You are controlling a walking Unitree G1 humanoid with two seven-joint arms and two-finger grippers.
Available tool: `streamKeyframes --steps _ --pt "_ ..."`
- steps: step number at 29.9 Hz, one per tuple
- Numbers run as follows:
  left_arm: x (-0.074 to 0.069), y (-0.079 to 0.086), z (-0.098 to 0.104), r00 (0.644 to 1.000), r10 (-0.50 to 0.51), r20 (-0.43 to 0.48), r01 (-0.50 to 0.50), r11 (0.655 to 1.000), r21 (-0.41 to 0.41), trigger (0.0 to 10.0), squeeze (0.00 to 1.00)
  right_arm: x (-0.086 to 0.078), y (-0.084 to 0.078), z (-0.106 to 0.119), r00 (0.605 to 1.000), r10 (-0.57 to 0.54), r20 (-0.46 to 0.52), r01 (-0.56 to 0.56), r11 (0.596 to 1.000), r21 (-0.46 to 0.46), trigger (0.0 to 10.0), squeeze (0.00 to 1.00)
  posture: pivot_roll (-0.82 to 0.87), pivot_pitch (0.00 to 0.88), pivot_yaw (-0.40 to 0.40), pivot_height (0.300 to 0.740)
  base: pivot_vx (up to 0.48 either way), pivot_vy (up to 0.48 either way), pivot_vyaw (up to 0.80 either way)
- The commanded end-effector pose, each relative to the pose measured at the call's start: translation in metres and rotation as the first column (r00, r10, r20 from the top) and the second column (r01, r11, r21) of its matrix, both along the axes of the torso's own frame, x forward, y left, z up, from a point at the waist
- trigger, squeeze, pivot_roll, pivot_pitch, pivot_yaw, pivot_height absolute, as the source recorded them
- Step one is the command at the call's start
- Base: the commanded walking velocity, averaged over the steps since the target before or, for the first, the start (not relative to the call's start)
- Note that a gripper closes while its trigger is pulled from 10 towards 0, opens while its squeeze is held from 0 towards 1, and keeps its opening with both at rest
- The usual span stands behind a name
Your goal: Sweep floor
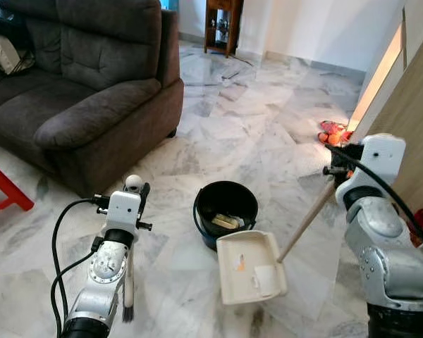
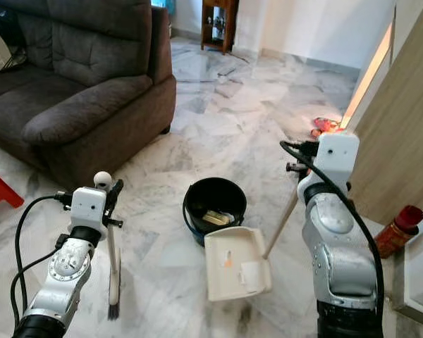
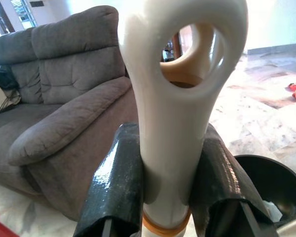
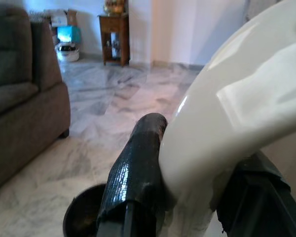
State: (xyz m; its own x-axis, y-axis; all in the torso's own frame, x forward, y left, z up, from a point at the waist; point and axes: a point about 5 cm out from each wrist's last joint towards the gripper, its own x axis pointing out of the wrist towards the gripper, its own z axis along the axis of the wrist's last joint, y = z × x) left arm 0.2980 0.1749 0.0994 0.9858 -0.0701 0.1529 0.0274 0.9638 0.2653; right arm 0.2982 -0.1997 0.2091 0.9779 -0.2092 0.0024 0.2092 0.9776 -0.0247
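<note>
Emptying step, by the look of it. Left tool [image 3: 170, 197] clenched on the cream brush handle [image 3: 177, 98], black fingers [image 3: 116, 187] pressed to either side of it — brush [image 2: 113, 282] hanging upright beside the left arm, bristles down and just above the marble floor [image 1: 254, 113]. Right tool [image 4: 187, 197] clamped around the pale top grip of the dustpan handle [image 4: 232, 113], wooden pole [image 1: 307, 222] slanting down to the cream dustpan [image 1: 250, 267]. Dustpan low over the floor, its far edge touching or overlapping the near rim of the black bin [image 1: 225, 201]; a few scraps visible on the pan, some rubbish already lying in the bin. Grey sofa [image 1: 77, 84] well off to the left, a red bottle [image 2: 395, 229] near the right wall.

Likely next: raising and tilting the pan over the bin's mouth so the scraps slide in — needing the pole lifted and turned without nudging the bin away. Brush possibly useful for coaxing the last bits off the pan. More floor probably left to sweep afterwards.
</note>
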Motion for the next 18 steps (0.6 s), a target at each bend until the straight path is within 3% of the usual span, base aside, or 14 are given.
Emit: streamKeyframes --steps 1,5,18 --pt "0.004 -0.005 0.010 0.998 -0.024 0.050 0.023 1.000 0.011 10.0 0.00 -0.003 0.001 0.029 0.992 -0.008 0.126 0.006 1.000 0.017 10.0 0.00 0.02 0.000 -0.042 0.740 0.000 0.000 0.00" --pt "0.005 -0.007 0.011 0.998 -0.027 0.054 0.027 1.000 0.008 10.0 0.00 -0.002 0.001 0.045 0.974 -0.043 0.222 0.024 0.996 0.087 10.0 0.00 0.03 0.000 -0.043 0.740 0.000 0.000 0.00" --pt "0.004 -0.009 0.010 0.998 -0.030 0.054 0.030 1.000 0.004 10.0 0.00 0.001 0.002 0.062 0.940 -0.074 0.333 0.028 0.990 0.140 10.0 0.00 0.03 0.000 -0.043 0.740 0.000 0.000 0.00"
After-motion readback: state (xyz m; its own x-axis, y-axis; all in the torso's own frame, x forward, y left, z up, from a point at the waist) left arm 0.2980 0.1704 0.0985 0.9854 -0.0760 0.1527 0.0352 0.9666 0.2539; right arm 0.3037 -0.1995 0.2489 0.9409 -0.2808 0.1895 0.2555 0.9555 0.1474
